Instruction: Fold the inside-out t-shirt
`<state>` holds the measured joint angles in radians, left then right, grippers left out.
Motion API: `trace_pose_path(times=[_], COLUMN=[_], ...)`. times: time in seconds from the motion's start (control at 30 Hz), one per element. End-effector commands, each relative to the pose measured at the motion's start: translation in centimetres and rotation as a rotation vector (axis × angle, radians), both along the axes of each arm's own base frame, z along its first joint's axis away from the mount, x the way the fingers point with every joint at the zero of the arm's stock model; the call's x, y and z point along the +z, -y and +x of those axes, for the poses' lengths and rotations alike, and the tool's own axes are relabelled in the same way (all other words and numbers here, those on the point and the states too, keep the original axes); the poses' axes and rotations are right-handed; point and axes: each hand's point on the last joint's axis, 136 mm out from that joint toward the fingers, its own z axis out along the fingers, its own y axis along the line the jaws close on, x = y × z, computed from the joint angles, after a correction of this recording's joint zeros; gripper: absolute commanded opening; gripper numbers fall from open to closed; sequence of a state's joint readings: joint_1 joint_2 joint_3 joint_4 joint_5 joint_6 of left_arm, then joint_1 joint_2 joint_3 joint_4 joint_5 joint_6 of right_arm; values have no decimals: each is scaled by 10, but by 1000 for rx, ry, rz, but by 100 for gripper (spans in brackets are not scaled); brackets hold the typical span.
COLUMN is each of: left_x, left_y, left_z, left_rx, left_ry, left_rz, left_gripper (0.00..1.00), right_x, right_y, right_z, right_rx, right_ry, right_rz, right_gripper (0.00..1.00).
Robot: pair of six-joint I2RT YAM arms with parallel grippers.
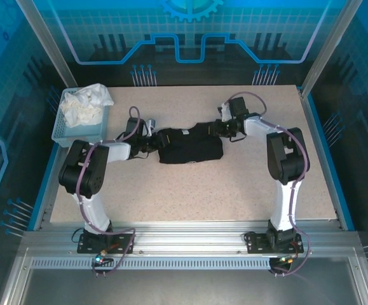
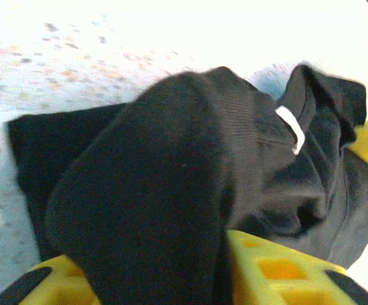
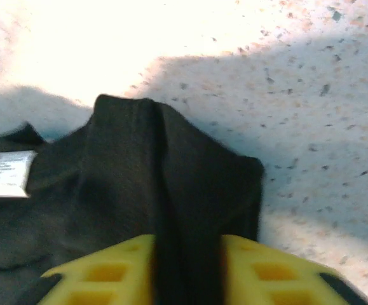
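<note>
Near mid-tabletop: the inside-out t-shirt (image 1: 190, 145) lies as a bunched black band running left to right on the speckled tabletop (image 1: 203, 190), with one arm's end at each of its short ends.
Left claw: the left claw (image 1: 152, 143) meets the shirt's left end. In the left wrist view (image 2: 171, 279) a thick roll of black fabric passes between its yellow fingers (image 2: 279, 270), but it is opening to let go of the shirt.
Right claw: the right claw (image 1: 220, 129) meets the shirt's right, far end. In the right wrist view (image 3: 184, 273) a ridge of black fabric lies between its yellow fingers (image 3: 101, 273), but it too is opening to let go of the shirt.
Shirt surface: plain black on every visible side, with deep creases and rounded folds ahead of the left claw.
Tags: a small white loop tag (image 2: 292, 127) stands out on the crumpled fabric in the left wrist view. A flat white label (image 3: 9, 171) lies on the cloth at the left edge of the right wrist view.
Lift: I cannot tell whether the shirt's ends are raised off the tabletop.
Far-left corner: a pale blue basket (image 1: 60, 130) holds a heaped white cloth (image 1: 85, 105), apart from the shirt.
</note>
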<state>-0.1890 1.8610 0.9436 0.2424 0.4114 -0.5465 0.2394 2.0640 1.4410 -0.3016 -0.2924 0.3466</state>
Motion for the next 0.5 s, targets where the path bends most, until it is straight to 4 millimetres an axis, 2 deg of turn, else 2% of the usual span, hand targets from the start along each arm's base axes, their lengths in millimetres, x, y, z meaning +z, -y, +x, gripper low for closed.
trace_pose_path(times=[0.0, 0.1, 0.2, 0.3, 0.47], left_x=[-1, 10, 19, 8, -18], left_y=[-13, -22, -32, -37, -23], left_z=[-2, -9, -21, -27, -27], left_rx=[33, 51, 76, 97, 54], left_ry=[-47, -41, -27, -50, -148], left_rz=[37, 74, 115, 131, 70], left_gripper=[47, 56, 64, 67, 62], right_x=[7, 27, 26, 12, -3], right_y=[23, 41, 38, 24, 7], right_z=[-16, -32, -55, -59, -52], right_rx=[-13, -37, -26, -10, -2], right_ry=[-51, -22, -54, -102, -141], right_rz=[-91, -108, -56, 22, 80], right_gripper=[44, 54, 68, 75, 76])
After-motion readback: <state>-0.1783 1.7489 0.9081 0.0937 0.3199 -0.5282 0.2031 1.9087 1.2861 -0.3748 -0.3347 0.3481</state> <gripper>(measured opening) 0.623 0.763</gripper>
